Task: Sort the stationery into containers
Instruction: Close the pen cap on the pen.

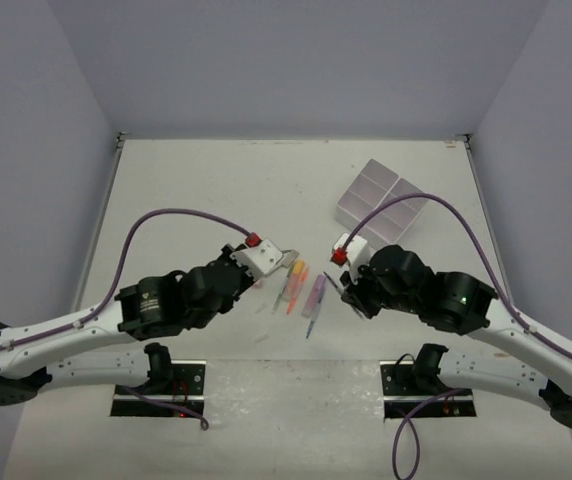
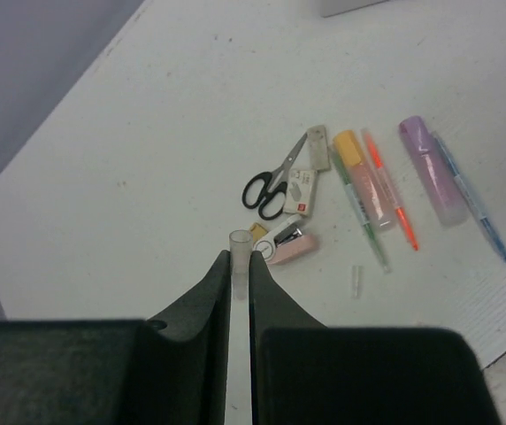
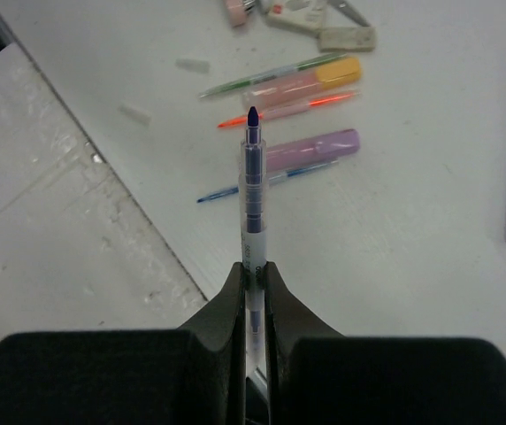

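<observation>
Right wrist view: is the right gripper (image 3: 253, 270) clamped on the blue pen (image 3: 251, 177)?
— Yes. The pen juts straight out of the grip, near the white box (image 1: 381, 200) but not aimed at it. The left gripper (image 2: 238, 266), farther from the box, pinches a clear tube (image 2: 238, 241).

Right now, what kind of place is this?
Probably a lab robot test cell: white tabletop boxed in by bare grey walls, left arm and right arm bolted at its near edge, stationery staged beside a white divided box.
</observation>
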